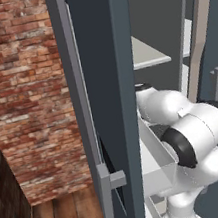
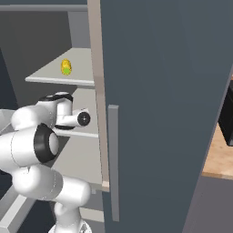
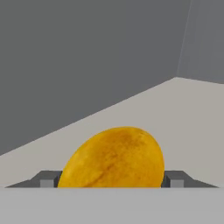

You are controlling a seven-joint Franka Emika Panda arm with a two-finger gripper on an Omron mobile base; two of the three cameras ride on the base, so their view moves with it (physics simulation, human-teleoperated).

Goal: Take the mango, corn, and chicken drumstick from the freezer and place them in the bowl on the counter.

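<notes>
A: Item one, mango [image 3: 114, 157]. Location?

B: On a light grey shelf [image 3: 188, 113] inside the freezer [image 2: 154, 91], lying between the two dark fingertips [image 3: 48, 178] of the gripper [image 3: 111, 179]. Yellow-orange, smooth skin with darker mottling, egg-shaped.

A: Claw condition?

B: Jaws set wide, one tip at each flank of the fruit. They look to be right against the skin, but whether they are pressing it or just flanking it I cannot tell.

A: Handling notes?

B: Judged light and fairly firm. The rounded, smooth skin could slide out of flat pads. Best hold is across the fat middle, pads on opposite sides, where they sit now. Squeeze moderately, since the fruit may bruise.

A: Item two?

B: Corn [image 2: 66, 67], small yellow cob with a green end, on a higher shelf, well apart from the hand.

A: Drumstick, bowl?

B: Not catalogued from here.
</notes>
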